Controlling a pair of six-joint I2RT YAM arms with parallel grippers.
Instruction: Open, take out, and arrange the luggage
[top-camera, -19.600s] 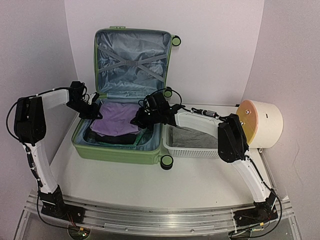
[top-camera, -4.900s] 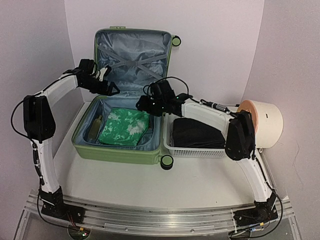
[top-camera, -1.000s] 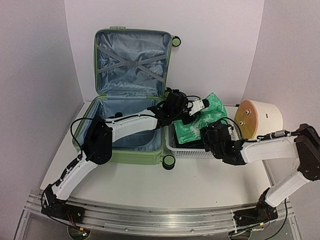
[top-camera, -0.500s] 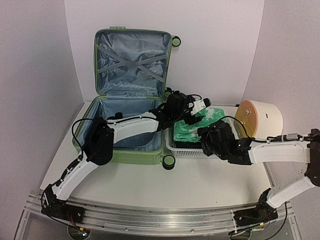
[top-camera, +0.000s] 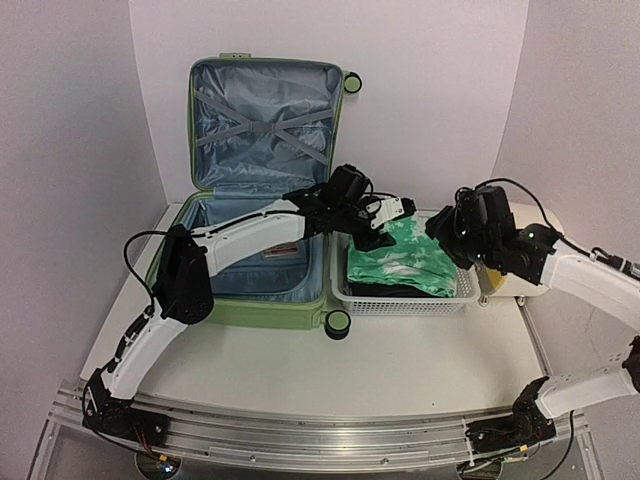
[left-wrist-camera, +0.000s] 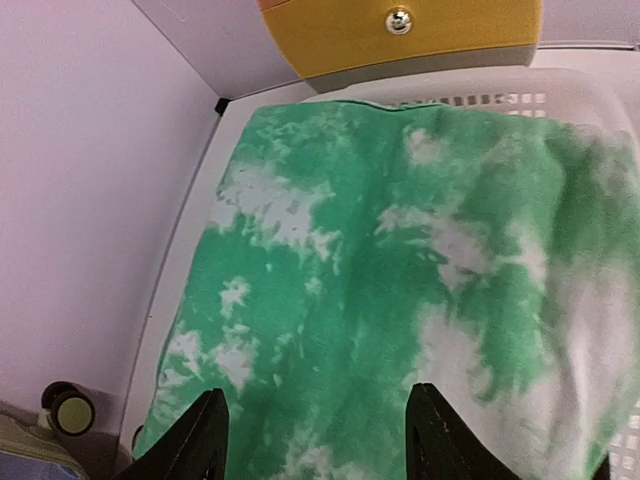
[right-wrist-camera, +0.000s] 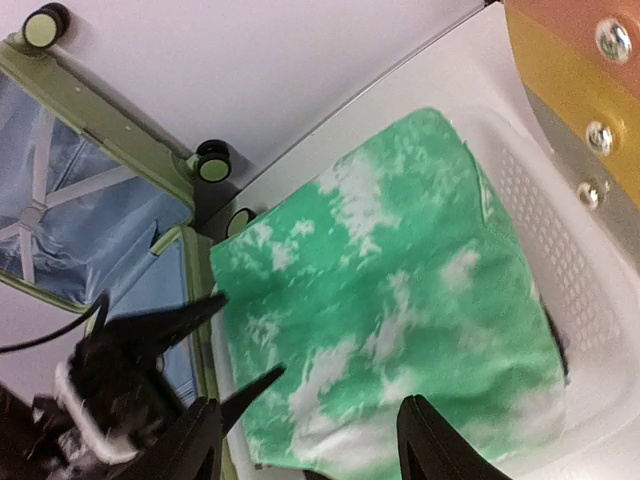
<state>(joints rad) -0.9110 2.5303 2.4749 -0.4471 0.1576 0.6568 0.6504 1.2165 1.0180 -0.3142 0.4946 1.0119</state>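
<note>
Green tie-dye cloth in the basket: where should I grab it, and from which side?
Probably its edge nearest the suitcase, coming straight down. The green cloth lies flat, spread almost wall to wall in the basket, so the walls block a sideways approach; a top-down pinch gathers the edge.

Back wall (top-camera: 430, 100): plain matte panel, pale lilac-white, unbroken.
Left wall (top-camera: 70, 150): same pale panel; meets the back wall in a straight vertical seam.
Right wall (top-camera: 590, 120): same panel, a shade greyer, angled inward toward the back.
Surface (top-camera: 400, 370): white, smooth, closed in by the three walls at its far and side edges.
Near edge: silver metal rail (top-camera: 320, 440) running the full width of the surface, with long grooves.
Light: even and diffuse, from above; shadows on the surface soft and faint; walls darker toward the corners.
</note>
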